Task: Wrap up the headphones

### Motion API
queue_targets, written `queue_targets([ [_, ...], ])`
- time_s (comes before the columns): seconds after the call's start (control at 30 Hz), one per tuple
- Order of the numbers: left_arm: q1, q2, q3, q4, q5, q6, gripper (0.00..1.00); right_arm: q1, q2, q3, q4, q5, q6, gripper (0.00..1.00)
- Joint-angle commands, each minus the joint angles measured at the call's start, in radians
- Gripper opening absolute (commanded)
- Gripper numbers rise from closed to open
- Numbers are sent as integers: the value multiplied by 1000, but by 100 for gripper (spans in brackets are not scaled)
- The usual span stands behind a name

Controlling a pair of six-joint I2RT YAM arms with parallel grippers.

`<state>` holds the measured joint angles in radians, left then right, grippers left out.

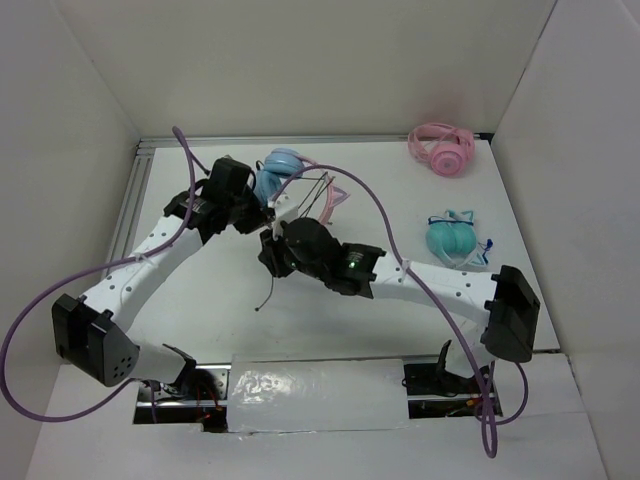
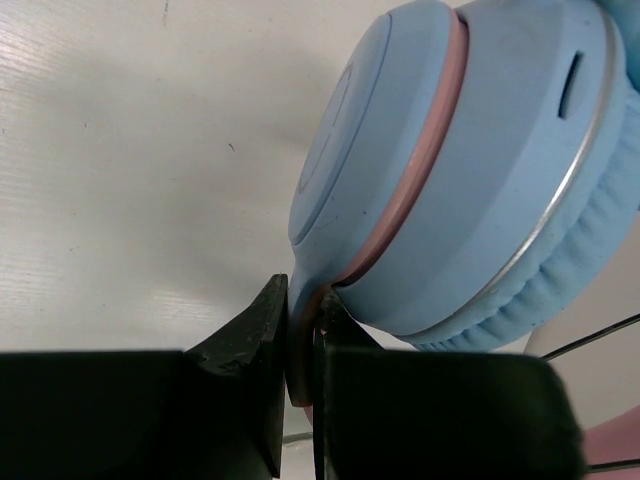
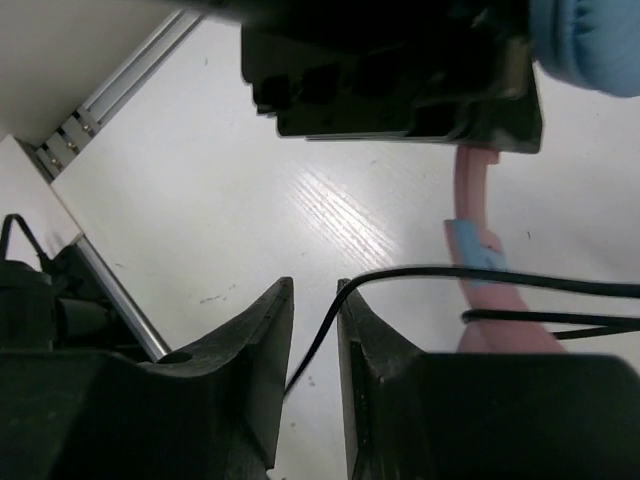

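- Holding item: the left hand (image 2: 300,300) is clamped on the headphones (image 2: 450,170) at the pink stem under one blue cup. The cup sits just beyond its fingertips.
- Right hand (image 3: 315,295): jaws narrowly parted. The black cable (image 3: 450,272) runs through the gap and is not visibly pinched. The pink headband (image 3: 470,210) is just ahead of it, off to one side.
- Risk, judged: with so loose a hold the cable may slide out of the right hand mid-turn, which would drop the loop.
- Risk, judged: a hard pull on the cable could twist the stem in the left hand's narrow grip, or strain the cable where it meets the cup.
- Top view only: the free cable end (image 1: 262,298) hangs below the right hand toward the bench (image 1: 200,300). Pink headphones (image 1: 440,150) and teal headphones (image 1: 452,235) lie well apart from both hands.
- Wrist views only: the exact grip point and the jaw gap, both hidden from above.
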<state>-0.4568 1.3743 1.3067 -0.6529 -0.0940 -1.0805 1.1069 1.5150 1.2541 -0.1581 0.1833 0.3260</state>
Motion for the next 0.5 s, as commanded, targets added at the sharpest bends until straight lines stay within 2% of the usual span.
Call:
queue_targets([
  [0.0, 4, -53, 46, 73, 30, -50, 0, 57, -16, -70, 185, 160, -71, 31],
  [0.13, 3, -89, 28, 93, 40, -47, 0, 70, 23, -116, 271, 280, -76, 23],
  [0.27, 4, -115, 32, 84, 34, -47, 0, 96, 37, -150, 362, 367, -71, 19],
  [0.37, 4, -135, 31, 90, 39, -41, 0, 111, 43, -183, 409, 425, -56, 19],
  [0.47, 6, -152, 34, 101, 57, -19, 0, 128, 40, -254, 501, 479, -25, 22],
])
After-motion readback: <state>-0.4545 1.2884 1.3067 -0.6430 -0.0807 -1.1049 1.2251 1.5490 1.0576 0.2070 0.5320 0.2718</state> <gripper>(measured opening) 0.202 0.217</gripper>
